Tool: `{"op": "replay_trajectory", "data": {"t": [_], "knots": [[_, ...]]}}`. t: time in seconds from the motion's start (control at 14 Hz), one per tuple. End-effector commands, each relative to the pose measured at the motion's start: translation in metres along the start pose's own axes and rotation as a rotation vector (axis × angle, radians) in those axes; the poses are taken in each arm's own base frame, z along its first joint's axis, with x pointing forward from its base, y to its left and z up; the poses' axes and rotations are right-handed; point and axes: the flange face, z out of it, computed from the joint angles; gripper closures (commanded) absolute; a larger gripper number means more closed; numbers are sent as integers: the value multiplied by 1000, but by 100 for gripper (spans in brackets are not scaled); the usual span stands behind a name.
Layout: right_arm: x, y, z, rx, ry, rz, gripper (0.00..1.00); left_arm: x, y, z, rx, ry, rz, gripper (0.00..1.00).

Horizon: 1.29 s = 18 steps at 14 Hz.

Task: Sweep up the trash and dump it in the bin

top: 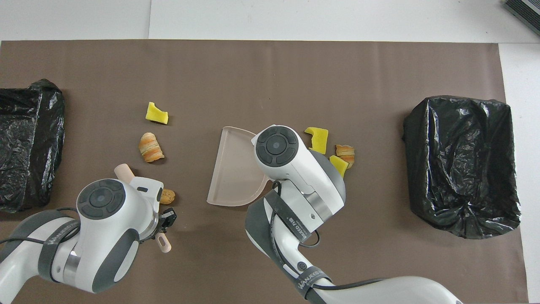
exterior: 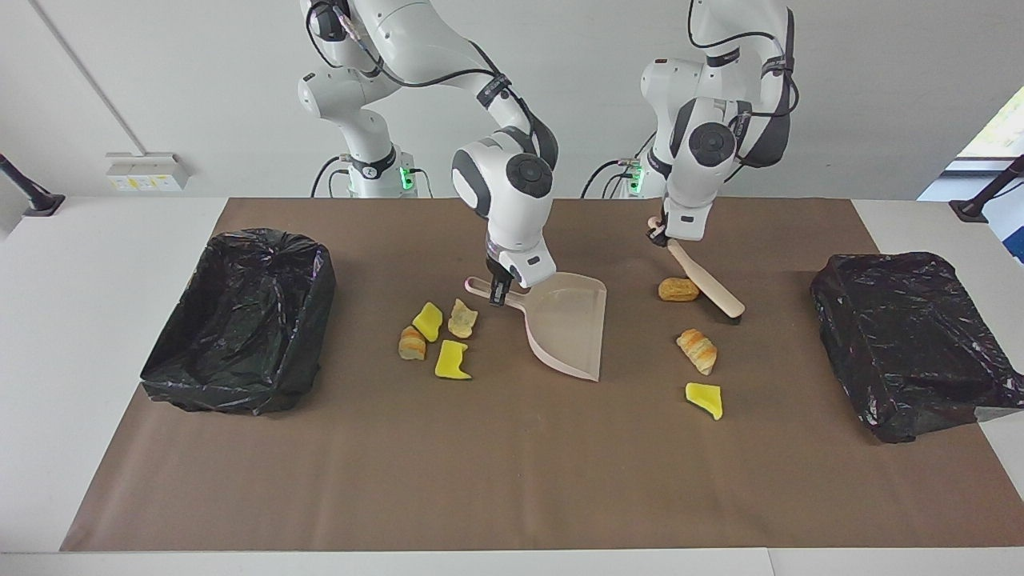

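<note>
My right gripper (exterior: pixel 498 293) is shut on the handle of the pale pink dustpan (exterior: pixel 570 320), which rests on the mat; the pan also shows in the overhead view (top: pixel 234 169). Beside the handle lie several trash scraps: two yellow sponge pieces (exterior: pixel 428 321) (exterior: pixel 452 359) and two tan chunks (exterior: pixel 462 318) (exterior: pixel 412 344). My left gripper (exterior: pixel 660 234) is shut on the beige brush (exterior: pixel 708 282), slanted down with its head on the mat right beside a brown bun (exterior: pixel 678 290). A croissant piece (exterior: pixel 697 350) and a yellow sponge (exterior: pixel 705 399) lie farther from the robots than the bun.
A black-lined bin (exterior: pixel 240 320) stands at the right arm's end of the brown mat, and another (exterior: pixel 904 340) at the left arm's end. In the overhead view my left wrist covers part of the bun (top: pixel 168 196).
</note>
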Motion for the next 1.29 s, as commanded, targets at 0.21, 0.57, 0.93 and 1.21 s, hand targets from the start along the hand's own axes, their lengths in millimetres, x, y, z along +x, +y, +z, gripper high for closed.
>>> {"op": "replay_trajectory", "data": {"t": [0.21, 0.57, 0.93, 1.21], "knots": [[-3, -1, 3, 10, 19, -8, 100, -15, 90, -26, -93, 41, 126, 100], [-2, -2, 3, 11, 18, -8, 100, -55, 120, -41, -118, 71, 333, 100], [-2, -2, 3, 12, 17, -8, 100, -26, 114, -97, -186, 117, 474, 100], [-2, -2, 3, 11, 18, -7, 100, 39, 75, -104, -174, 128, 593, 100]]}}
